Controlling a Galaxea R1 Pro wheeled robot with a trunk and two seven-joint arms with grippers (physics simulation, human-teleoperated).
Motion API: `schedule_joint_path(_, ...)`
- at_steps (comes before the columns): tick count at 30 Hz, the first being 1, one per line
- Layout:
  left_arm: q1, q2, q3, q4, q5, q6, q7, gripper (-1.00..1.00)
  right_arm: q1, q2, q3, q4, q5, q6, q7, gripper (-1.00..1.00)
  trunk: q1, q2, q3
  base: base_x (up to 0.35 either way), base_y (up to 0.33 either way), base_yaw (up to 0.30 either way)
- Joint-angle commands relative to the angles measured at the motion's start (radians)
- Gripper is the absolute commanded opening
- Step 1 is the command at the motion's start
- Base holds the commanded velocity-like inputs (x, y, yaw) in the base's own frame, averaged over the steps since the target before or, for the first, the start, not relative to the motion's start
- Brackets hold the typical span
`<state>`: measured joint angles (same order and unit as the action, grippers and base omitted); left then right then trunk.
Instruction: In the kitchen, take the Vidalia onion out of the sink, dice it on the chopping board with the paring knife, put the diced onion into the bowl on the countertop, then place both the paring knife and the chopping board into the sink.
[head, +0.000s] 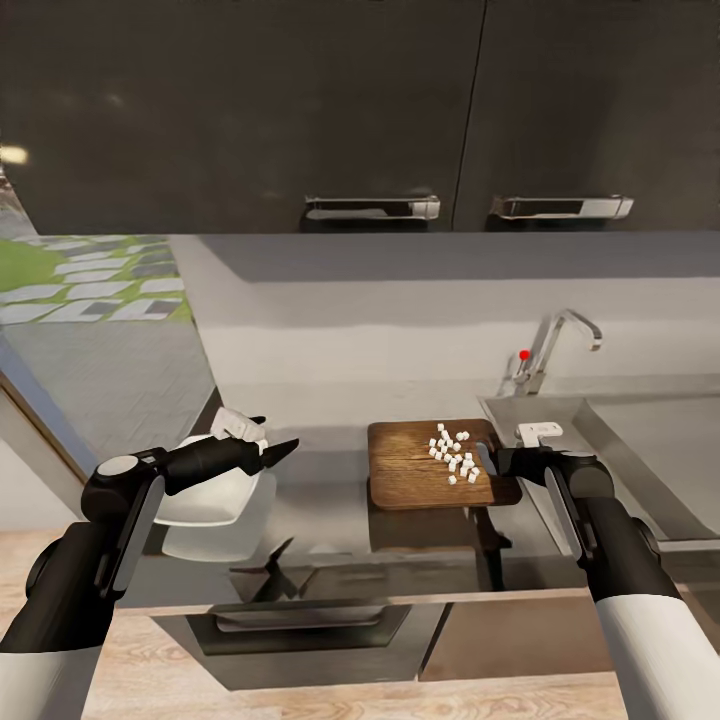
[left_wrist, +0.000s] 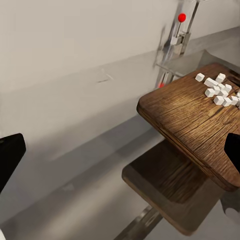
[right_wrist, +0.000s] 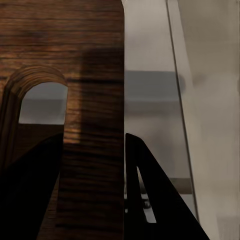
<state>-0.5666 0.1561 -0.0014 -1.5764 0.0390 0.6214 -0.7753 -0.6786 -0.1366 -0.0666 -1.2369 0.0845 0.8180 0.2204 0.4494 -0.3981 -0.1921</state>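
Right claw (head: 487, 461) clamped on the slotted end of the board (head: 415, 472), lifted clear of the worktop (head: 320, 500) beside the sink (head: 640, 440) with white onion dice (head: 452, 452) on top; left claw (head: 272, 450) gaping, empty, over the bowl (head: 215, 495).

Chopping board (left_wrist: 190, 120) w/ diced onion (left_wrist: 218, 92), lifted above countertop (left_wrist: 75, 165).

arms: black, white forearm sleeves | wrists: grey discs | fingers (head: 280, 452): black
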Motion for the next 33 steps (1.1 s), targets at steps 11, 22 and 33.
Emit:
schedule_joint_path(11, -0.001, 0.0, 0.0, -0.001, 0.004, 0.008, -0.001, 1.0, -0.001, 0.0, -0.001, -0.001, 0.008, 0.004, 0.008, -1.0, 0.001, -0.002, 0.01, 0.0, 0.0, 0.0)
schedule_joint_path(22, -0.001, 0.0, 0.0, -0.001, 0.004, 0.008, -0.001, 1.0, -0.001, 0.0, -0.001, -0.001, 0.008, 0.004, 0.008, -1.0, 0.001, -0.002, 0.022, 0.0, 0.0, 0.0)
schedule_joint_path(33, -0.001, 0.0, 0.0, -0.001, 0.004, 0.008, -0.001, 1.0, -0.001, 0.0, -0.001, -0.001, 0.008, 0.004, 0.008, -1.0, 0.001, -0.002, 0.035, 0.0, 0.0, 0.0)
